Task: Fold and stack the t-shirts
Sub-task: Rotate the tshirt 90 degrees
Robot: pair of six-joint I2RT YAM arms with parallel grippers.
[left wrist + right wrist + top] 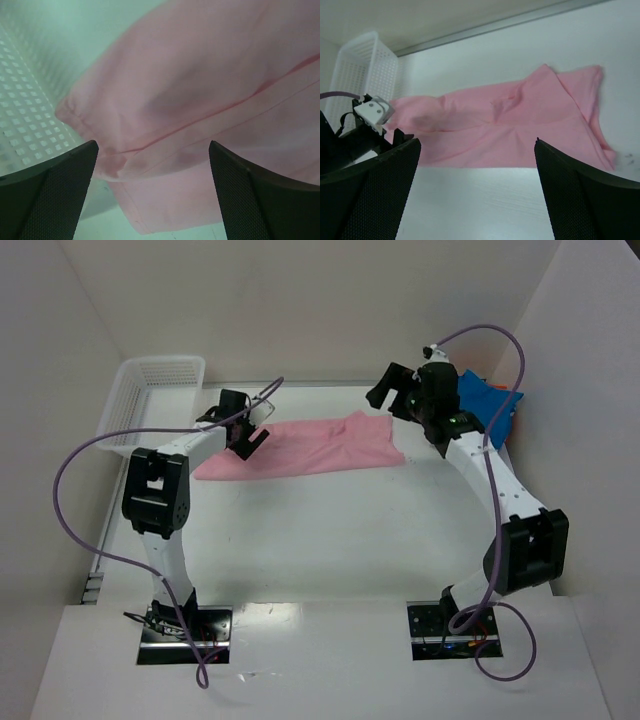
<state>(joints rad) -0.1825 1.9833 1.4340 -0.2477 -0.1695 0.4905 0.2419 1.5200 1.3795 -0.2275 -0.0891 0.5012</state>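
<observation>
We see the pink t-shirt (320, 448) lying flat at the table's (330, 530) 12 o'clock, the left gripper (250, 438) with jaws spread over its 9 o'clock end, the right gripper (390, 397) spread and empty at its 2 o'clock, and the blue t-shirt (485, 410) beyond.

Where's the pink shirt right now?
Top view: the pink shirt lies spread flat at far centre, the left gripper over its left end, the basket beyond that, the blue shirt to its right.
</observation>
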